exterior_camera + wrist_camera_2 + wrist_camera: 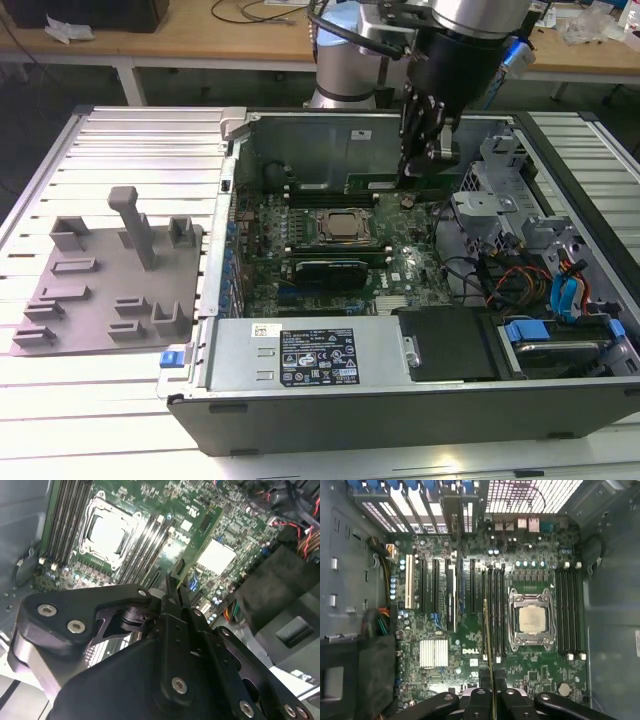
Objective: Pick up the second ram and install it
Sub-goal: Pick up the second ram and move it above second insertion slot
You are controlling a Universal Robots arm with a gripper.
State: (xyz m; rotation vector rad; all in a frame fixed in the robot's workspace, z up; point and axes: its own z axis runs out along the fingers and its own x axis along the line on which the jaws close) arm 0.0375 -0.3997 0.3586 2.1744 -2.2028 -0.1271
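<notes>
The second ram is a thin green stick seen edge-on, and my gripper is shut on it. It hangs above the motherboard, parallel to the black memory slots beside the CPU socket and level with the slot farthest from the socket. In the second wrist view the ram sticks out past the gripper over the board. In the exterior view the gripper reaches down into the open case at its far side, with the ram as a green strip by the fingers, behind the CPU socket.
A grey plastic tray with upright pegs lies on the slatted table at the exterior view's left. Inside the case are a black block with a green rim, the power supply, a metal drive cage and loose cables.
</notes>
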